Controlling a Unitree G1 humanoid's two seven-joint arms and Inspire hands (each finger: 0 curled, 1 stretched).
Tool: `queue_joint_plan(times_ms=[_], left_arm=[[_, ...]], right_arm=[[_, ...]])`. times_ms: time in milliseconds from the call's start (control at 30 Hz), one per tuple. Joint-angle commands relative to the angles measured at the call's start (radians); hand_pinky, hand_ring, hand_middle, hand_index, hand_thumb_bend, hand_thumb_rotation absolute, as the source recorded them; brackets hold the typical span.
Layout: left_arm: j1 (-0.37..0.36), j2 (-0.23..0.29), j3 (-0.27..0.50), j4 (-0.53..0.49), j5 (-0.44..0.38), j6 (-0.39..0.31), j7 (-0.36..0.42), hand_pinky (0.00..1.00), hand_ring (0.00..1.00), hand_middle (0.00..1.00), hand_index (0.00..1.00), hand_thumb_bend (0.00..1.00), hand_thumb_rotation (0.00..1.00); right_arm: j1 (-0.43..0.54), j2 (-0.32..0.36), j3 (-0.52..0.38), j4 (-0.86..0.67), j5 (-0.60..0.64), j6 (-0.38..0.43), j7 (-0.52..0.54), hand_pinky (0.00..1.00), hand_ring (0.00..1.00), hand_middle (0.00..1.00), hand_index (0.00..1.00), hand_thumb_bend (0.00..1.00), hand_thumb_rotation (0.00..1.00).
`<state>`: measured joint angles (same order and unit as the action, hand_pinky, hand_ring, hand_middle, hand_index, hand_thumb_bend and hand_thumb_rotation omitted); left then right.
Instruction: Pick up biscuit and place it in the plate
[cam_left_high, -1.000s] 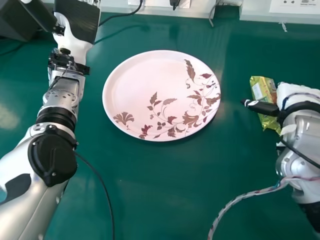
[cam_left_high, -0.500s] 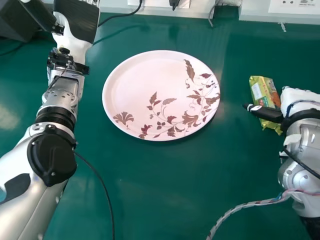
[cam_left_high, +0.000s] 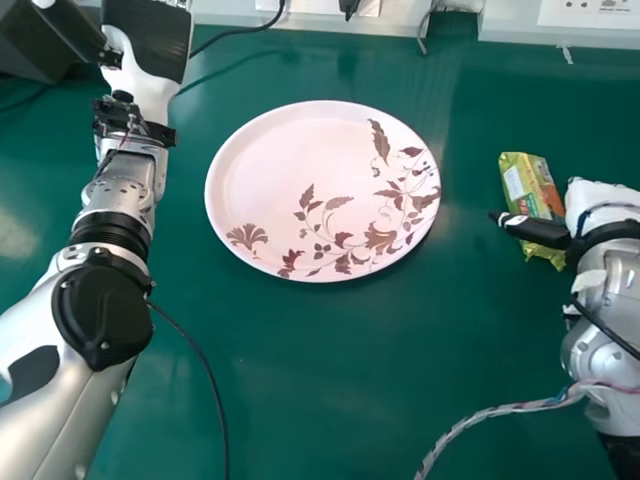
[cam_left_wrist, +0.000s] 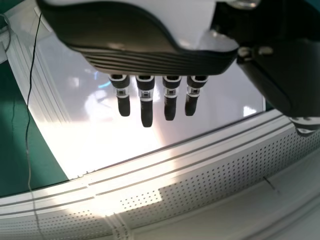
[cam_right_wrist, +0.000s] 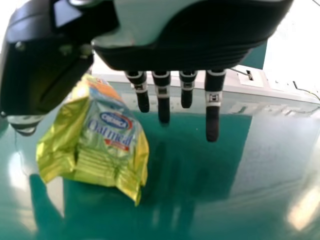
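on the green table (cam_left_high: 320, 380), to the right of the plate (cam_left_high: 280, 160) and apart from its rim: the biscuit (cam_left_high: 528, 185) in its crinkled wrapper. just beside it, the right hand (cam_right_wrist: 185, 45), spread wide, with fingers straight and thumb held off from them. probably kept so to leave room for the wrapper between thumb and fingers. in the head view, crossed in part by the thumb; cannot tell from that alone about any touch. gripped by nothing, to judge from the straight fingers.

up at the far left of the head view, the left hand (cam_left_high: 148, 38), also wide and with nothing in it; likely parked there to keep out of the way, with no part in this pick.

at the grasping step, by the look of it, with lift, carry and placing all to come. next, best to bring thumb and fingers in from both sides of the packet, low enough to catch the biscuit itself and not only loose foil. gently, too: likely to crumple, slide or crack inside if squeezed hard. possible also to nudge it farther off with the thumb. then up and across, over the near rim, and down onto the plate, set flat and in easy reach for just such a short carry.
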<state>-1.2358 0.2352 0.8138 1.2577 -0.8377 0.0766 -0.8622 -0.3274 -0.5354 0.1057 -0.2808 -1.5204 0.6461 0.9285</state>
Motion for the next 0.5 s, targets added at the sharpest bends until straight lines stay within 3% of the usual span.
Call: queue_joint_plan(times_ms=[0,133,233,467], left_arm=[[-0.015,0.001,0.008,-0.008,-0.01,0.01,-0.006,0.96,0.92,0.99,1.0,1.0,0.64],[-0.013,-0.002,0.008,-0.014,-0.017,0.01,-0.01,0.96,0.91,0.98,1.0,1.0,0.65],[-0.012,-0.001,0.005,-0.015,-0.014,0.01,-0.021,0.96,0.9,0.98,1.0,1.0,0.66],[-0.008,-0.001,-0.007,-0.019,-0.001,-0.009,-0.052,0.98,0.9,0.97,1.0,1.0,0.66]], right_arm=[[0.014,0.009,-0.017,0.007,-0.005,-0.006,-0.023,0.57,0.67,0.84,1.0,0.91,0.56],[0.024,0.005,-0.026,0.0,-0.005,-0.021,-0.043,0.55,0.64,0.81,1.0,0.82,0.6],[0.028,-0.002,-0.029,-0.007,-0.01,-0.041,-0.035,0.55,0.64,0.83,1.0,0.74,0.54],[0.033,-0.009,-0.036,-0.018,-0.004,-0.087,-0.027,0.52,0.61,0.81,1.0,0.67,0.56]])
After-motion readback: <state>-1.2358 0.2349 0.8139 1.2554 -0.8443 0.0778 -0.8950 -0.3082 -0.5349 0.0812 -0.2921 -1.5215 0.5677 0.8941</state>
